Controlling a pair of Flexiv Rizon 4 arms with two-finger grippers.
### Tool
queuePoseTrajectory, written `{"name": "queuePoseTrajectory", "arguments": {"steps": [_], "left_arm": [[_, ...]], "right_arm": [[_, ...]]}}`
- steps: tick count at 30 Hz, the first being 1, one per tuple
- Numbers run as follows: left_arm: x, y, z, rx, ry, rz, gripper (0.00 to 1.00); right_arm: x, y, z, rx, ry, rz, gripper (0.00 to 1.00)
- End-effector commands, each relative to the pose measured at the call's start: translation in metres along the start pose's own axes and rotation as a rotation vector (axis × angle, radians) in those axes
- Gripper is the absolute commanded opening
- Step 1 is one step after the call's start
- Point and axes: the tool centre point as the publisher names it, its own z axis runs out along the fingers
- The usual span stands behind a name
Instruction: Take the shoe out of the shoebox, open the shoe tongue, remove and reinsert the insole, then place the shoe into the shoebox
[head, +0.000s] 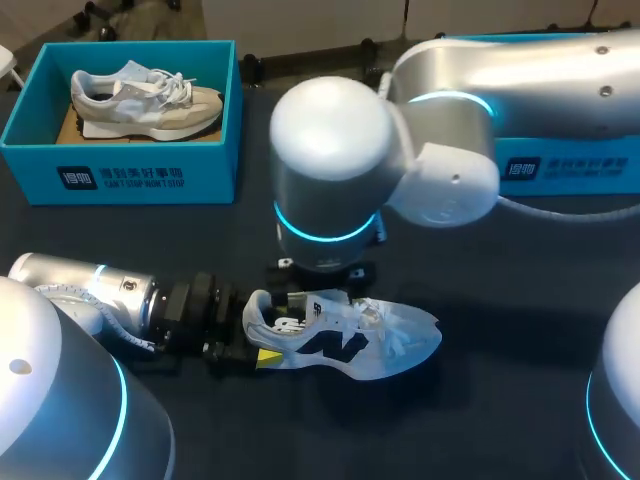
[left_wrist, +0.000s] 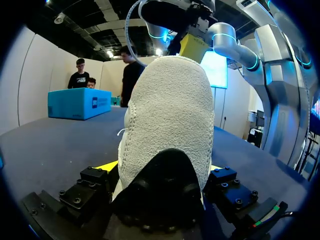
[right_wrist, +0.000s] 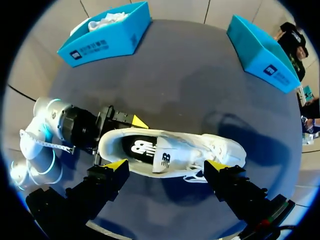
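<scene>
Two yellow-tipped fingers of the left gripper (left_wrist: 161, 168) clamp the heel of the white sneaker (head: 352, 340), one on each side. The shoe stands on its sole on the dark table (head: 520, 405), toe pointing away from that gripper. The left arm lies low, nearly level with the tabletop. Above the shoe hangs the right gripper (right_wrist: 166, 165), pointing down, fingers spread wide and holding nothing. Farther back stands the blue shoebox (head: 120, 176) containing a second sneaker (head: 145, 100). Another blue box (head: 570, 170) sits well apart from it.
</scene>
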Motion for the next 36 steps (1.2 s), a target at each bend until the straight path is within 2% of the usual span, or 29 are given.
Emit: {"name": "queuePoseTrajectory", "arguments": {"steps": [1, 6, 14, 27, 36], "left_arm": [[0.000, 0.000, 0.001, 0.000, -0.004, 0.000, 0.00], [0.000, 0.000, 0.001, 0.000, -0.004, 0.000, 0.00], [0.000, 0.000, 0.001, 0.000, -0.004, 0.000, 0.00], [0.000, 0.000, 0.001, 0.000, -0.004, 0.000, 0.00], [0.000, 0.000, 0.001, 0.000, -0.004, 0.000, 0.00]], "right_arm": [[0.043, -0.005, 0.016, -0.016, -0.781, 0.711, 1.00], [0.033, -0.005, 0.023, -0.017, -0.829, 0.751, 1.00], [0.016, -0.006, 0.027, -0.006, -0.829, 0.785, 1.00], [-0.009, -0.007, 0.026, -0.036, -0.861, 0.849, 1.00], [-0.026, -0.005, 0.033, -0.026, -0.812, 0.887, 1.00]]}}
